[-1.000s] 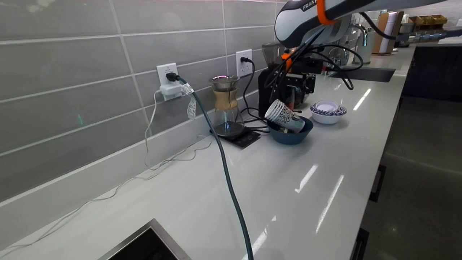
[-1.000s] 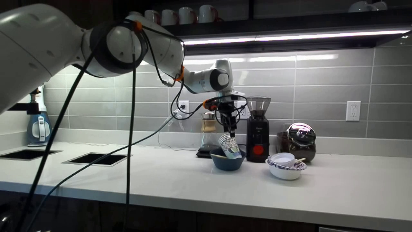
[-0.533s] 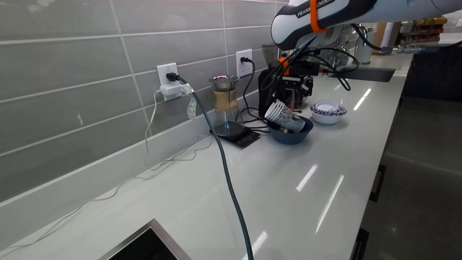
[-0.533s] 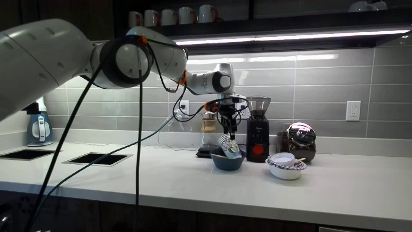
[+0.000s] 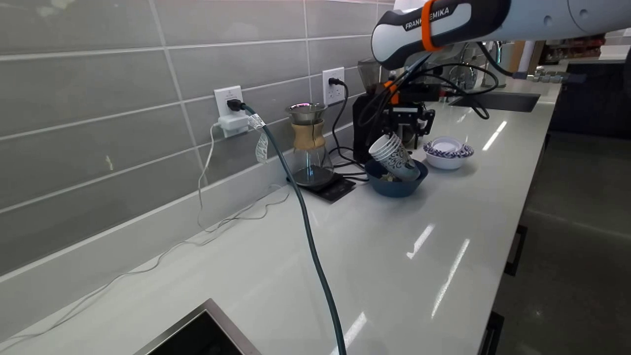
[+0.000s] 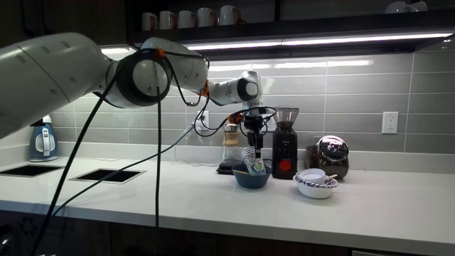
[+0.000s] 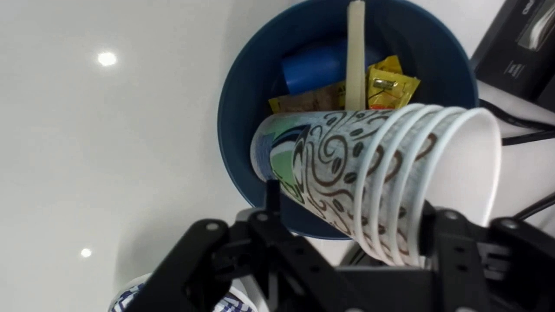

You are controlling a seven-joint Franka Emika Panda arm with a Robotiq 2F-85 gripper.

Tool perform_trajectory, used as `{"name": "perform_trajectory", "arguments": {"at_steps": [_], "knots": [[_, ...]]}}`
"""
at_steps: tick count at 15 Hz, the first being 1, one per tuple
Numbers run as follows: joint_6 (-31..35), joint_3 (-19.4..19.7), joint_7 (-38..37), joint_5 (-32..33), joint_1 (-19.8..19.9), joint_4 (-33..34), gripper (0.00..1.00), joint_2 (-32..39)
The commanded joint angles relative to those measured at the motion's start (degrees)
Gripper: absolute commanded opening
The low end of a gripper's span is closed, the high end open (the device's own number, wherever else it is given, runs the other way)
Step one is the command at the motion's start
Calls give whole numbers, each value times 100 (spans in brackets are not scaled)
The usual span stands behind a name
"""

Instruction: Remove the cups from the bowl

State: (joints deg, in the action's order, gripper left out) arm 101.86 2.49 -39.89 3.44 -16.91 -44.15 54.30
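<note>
Nested cups (image 7: 334, 160) tipped more upright, tapered, scroll-printed, leaning in round bowl (image 7: 243, 95)

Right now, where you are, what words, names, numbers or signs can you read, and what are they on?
"FRANK" "EMIKA": white-and-black robot arm; an orange band hides letters between.
Faint sign, perhaps recycling arrows: dark cabinet door.
Too small or blurred: tall black coffee grinder, flat black scale, shiny yellow packets, and white tag on the dark green cord.
No words seen: patterned white paper cups.
</note>
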Motion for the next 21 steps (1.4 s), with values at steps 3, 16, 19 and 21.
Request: {"name": "perform_trajectory", "arguments": {"at_steps": [3, 16, 19, 21], "knots": [[-393, 232, -231, 259, -226, 560, 24, 267], [-998, 679, -938, 476, -702, 209, 2, -629], [-1031, 419, -407, 226, -620, -72, 2, -925], [-823, 167, 159, 29, -512, -462, 2, -1185]]}}
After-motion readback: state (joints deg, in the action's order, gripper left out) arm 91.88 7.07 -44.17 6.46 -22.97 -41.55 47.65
